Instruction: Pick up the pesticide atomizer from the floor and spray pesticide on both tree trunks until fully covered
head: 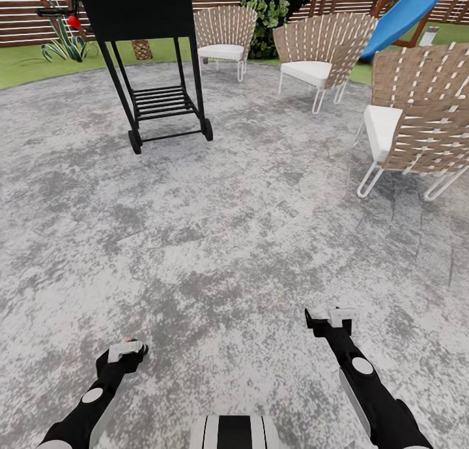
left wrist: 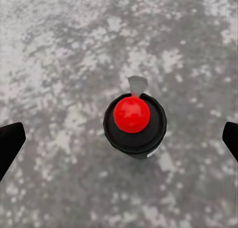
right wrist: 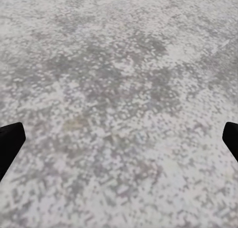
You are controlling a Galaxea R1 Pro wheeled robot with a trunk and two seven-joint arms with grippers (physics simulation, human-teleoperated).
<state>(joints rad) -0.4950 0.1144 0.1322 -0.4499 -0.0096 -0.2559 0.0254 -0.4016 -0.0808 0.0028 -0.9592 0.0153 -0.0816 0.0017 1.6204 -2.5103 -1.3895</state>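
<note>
Grey mottled patio (head: 215, 241) pretty much everywhere under the robot. Left gripper (head: 127, 350) sits low over the paving, and its wrist view looks straight down the atomizer (left wrist: 135, 126), dark body with the red tip (left wrist: 131, 114) facing the camera, sitting between the two dark fingers (left wrist: 10, 141). It's not actually pinched, the claw is just spread around it. Right gripper (head: 331, 319) looks spread wide, nothing between its fingers (right wrist: 10, 139) but pavement. Up ahead: black grill cart (head: 153, 58), three woven chairs (head: 319, 52), blue slide (head: 407, 10), slat fence (head: 19, 13), strip of grass (head: 19, 68).
</note>
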